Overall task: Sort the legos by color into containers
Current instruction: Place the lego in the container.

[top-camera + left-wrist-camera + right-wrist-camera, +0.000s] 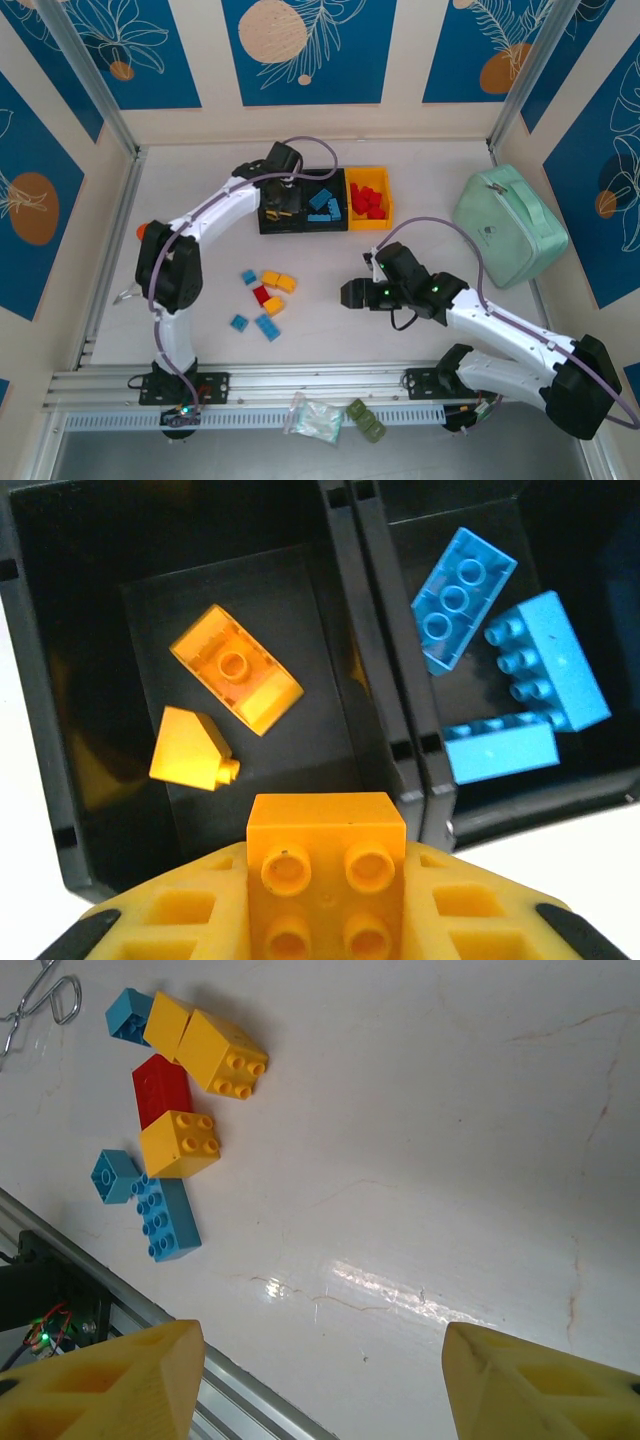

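My left gripper (283,197) hangs over the left black container (268,222), shut on a yellow-orange lego (327,842) between its fingers (170,915). Below it two yellow legos (235,670) lie in that container (60,630). The middle black container (400,680) holds three blue legos (465,595). Red legos (369,199) fill the yellow container (386,190). Several loose legos lie left of centre: yellow (279,281), red (261,295) and blue (267,327). My right gripper (352,293) stands open above bare table to their right, and its wrist view shows the same cluster (180,1143).
A mint-green case (510,225) sits at the right. A clear plastic bag (315,418) and a small green ridged lump (366,420) lie on the near rail (300,385). A wire clip (40,1000) lies by the cluster.
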